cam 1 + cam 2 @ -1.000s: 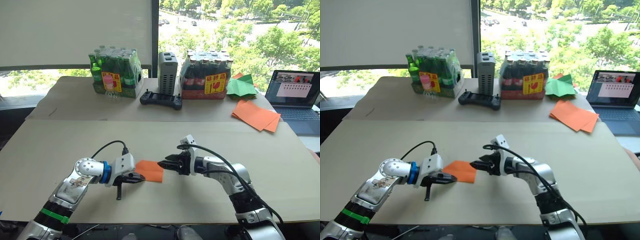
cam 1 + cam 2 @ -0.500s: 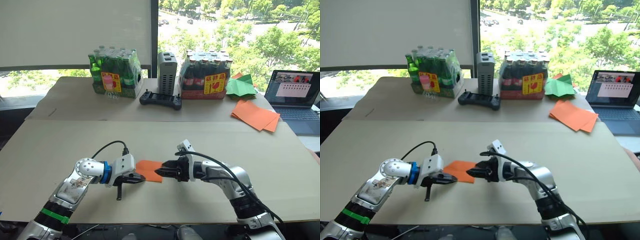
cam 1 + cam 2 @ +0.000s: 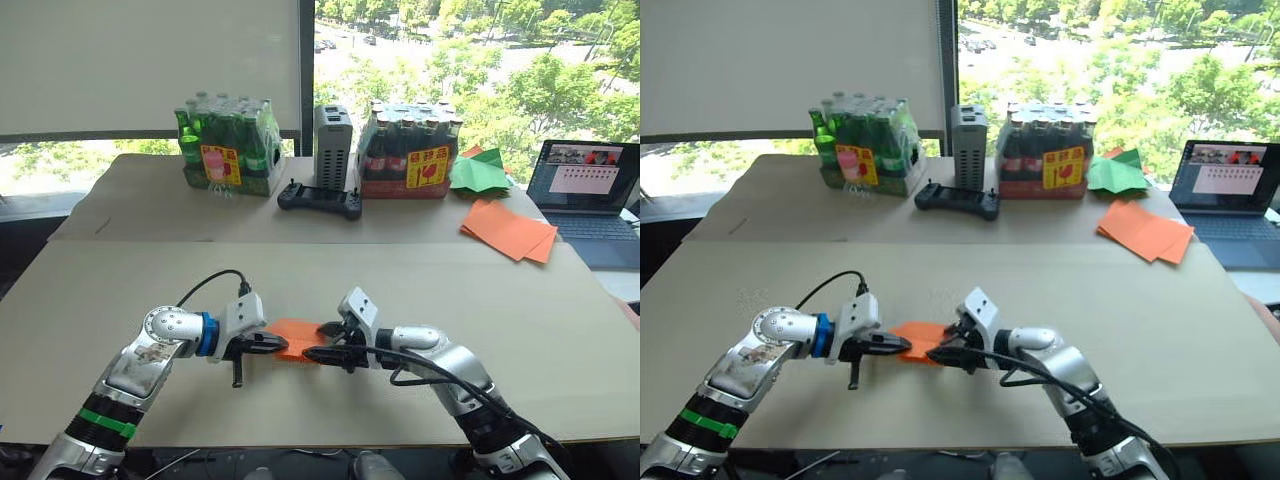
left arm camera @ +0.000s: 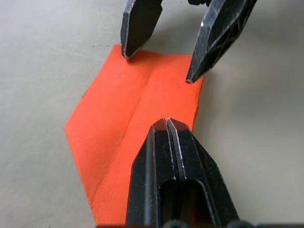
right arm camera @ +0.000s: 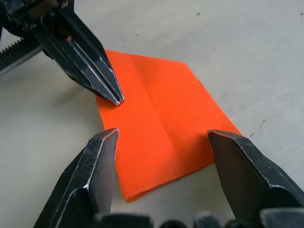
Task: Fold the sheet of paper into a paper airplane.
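Low centre of the head view, the sheet of paper (image 3: pixel 296 338) lies flat. Left gripper (image 4: pixel 167 124), fingers together, pins it; right gripper (image 5: pixel 164 142) straddles its end, spread wide. Dragging could skew the crease.

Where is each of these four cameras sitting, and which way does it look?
Left eye view: on the head, looking forward and down over the table; both arms show, the left gripper and right gripper meeting at the sheet of paper.
Right eye view: beside it, same scene.
Left wrist view: on the left wrist, looking along its shut fingers resting on the paper; the right gripper's open fingers face it.
Right wrist view: on the right wrist, looking between its open fingers at the paper.
All four share the orange sheet.
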